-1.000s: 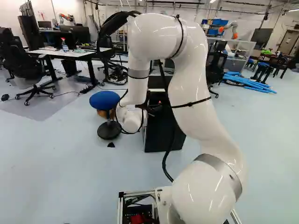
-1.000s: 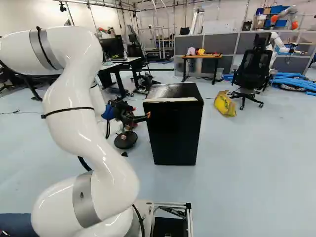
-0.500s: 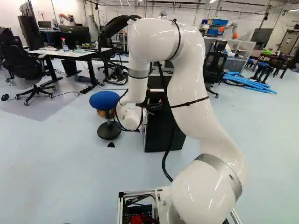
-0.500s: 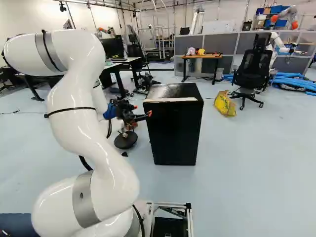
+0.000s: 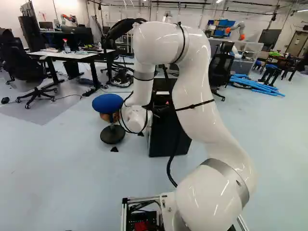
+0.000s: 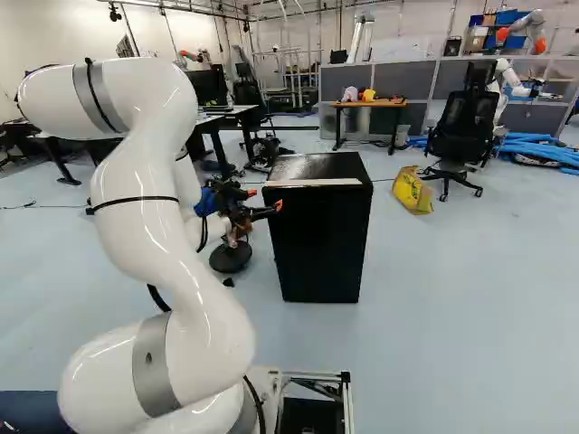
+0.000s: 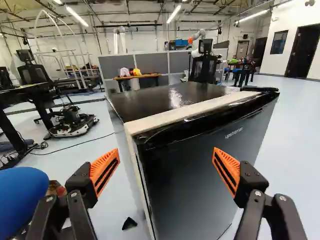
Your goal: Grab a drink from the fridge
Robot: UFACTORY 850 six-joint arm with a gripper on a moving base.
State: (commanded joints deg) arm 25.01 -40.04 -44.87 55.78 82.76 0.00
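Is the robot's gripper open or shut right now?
Open. In the wrist view, the gripper has its two orange pads standing wide apart, nothing clasped between them, with the black fridge showing beyond.

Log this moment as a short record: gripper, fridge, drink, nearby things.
hand: gripper open, holding nothing
placement: fridge ahead of gripper
target: black fridge, door looks closed
drink: none visible
nearby: blue stool, left of the fridge in the left base view
floor: yellow bag, right of the fridge in the right base view
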